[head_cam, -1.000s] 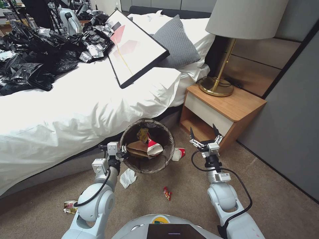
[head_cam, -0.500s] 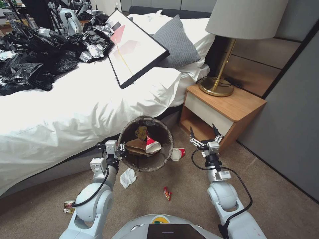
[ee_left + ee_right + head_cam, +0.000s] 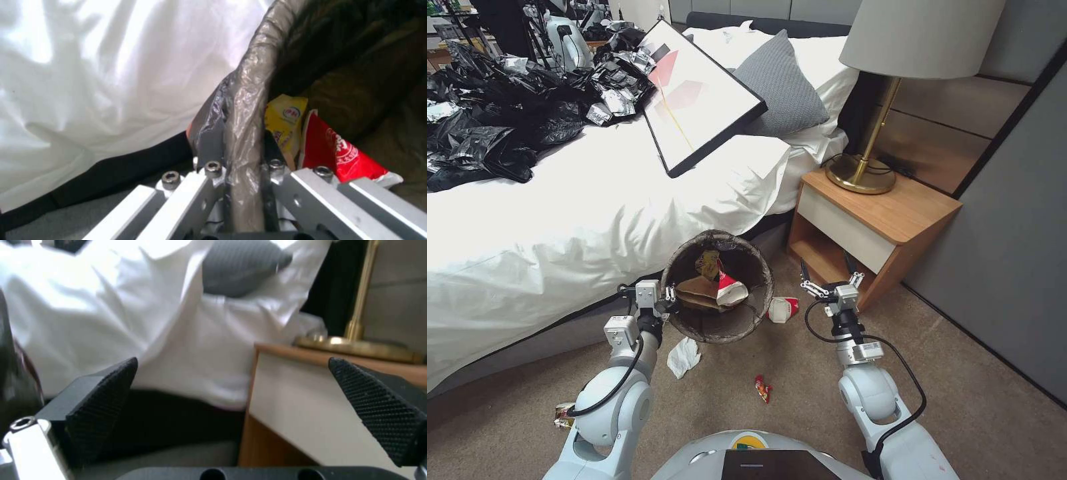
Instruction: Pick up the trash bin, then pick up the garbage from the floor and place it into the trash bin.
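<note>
The left tool (image 3: 672, 298) is clamping the bag-lined rim of the trash bin (image 3: 758, 298), holding it off the floor against the bed (image 3: 594, 220) edge. The right tool (image 3: 829, 275), spread wide and empty, is hovering beside the nightstand (image 3: 887, 220) over open carpet. A red-and-white wrapper (image 3: 782, 309) is lying between bin and nightstand. Compared with a second ago, both arms and the bin are sitting slightly farther left.

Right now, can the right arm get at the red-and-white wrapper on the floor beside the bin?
Probably yes. The right gripper is open and empty, just right of the wrapper, with bare carpet between. The bin, held by the left gripper, overhangs the wrapper's left edge only.
</note>
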Motion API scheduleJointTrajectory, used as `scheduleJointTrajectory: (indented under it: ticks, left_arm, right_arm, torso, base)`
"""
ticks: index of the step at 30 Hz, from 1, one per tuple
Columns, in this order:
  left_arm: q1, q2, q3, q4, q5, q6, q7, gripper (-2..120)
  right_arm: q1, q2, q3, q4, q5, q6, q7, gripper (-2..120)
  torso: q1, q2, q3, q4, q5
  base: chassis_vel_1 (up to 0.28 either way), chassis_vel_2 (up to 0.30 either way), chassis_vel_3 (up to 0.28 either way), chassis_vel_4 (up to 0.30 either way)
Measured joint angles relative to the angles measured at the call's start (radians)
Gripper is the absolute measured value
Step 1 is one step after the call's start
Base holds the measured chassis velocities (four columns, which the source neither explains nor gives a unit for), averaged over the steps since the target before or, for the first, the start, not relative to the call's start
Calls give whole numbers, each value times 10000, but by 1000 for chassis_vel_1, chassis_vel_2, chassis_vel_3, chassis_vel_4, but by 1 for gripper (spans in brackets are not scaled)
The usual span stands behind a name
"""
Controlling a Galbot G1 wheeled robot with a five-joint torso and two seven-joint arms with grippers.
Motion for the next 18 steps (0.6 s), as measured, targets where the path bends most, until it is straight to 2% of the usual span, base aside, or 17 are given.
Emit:
scheduleJointTrajectory:
  ticks: [5, 7, 8, 11, 15, 18]
  left_arm:
    - [-31, 6, -25, -23, 8, -44, 14, 0]
    - [-76, -3, -66, -54, 7, -60, 30, 0]
    - [-76, -3, -66, -54, 7, -60, 30, 0]
    - [-134, -24, -130, -71, -2, -61, 51, 0]
    - [-155, -63, -134, -71, 3, -61, 92, 0]
    - [-185, -102, -116, -48, 13, -65, 142, 0]
  right_arm:
    - [-83, -716, -218, 113, 491, -750, 76, 100]
    - [-102, -1750, -513, 227, 1053, -1426, 78, 100]
    - [-102, -1750, -513, 227, 1053, -1426, 78, 100]
    - [-64, -3001, -1046, 645, 2438, -2550, 352, 100]
    - [46, -3564, -1271, 975, 3232, -3161, 538, 100]
    - [70, -4000, -1505, 1596, 4272, -4163, 859, 100]
  torso:
    - [0, 0, 0, -3, 1]
    - [0, 0, 0, -2, 1]
    - [0, 0, 0, -2, 1]
    - [0, 0, 0, -1, 0]
    - [0, 0, 0, 2, 0]
    - [0, 0, 0, -1, 0]
  base:
    - [0, 0, 0, 0]
    - [0, 0, 0, 0]
    - [0, 0, 0, 0]
    - [0, 0, 0, 0]
    - [0, 0, 0, 0]
    - [0, 0, 0, 0]
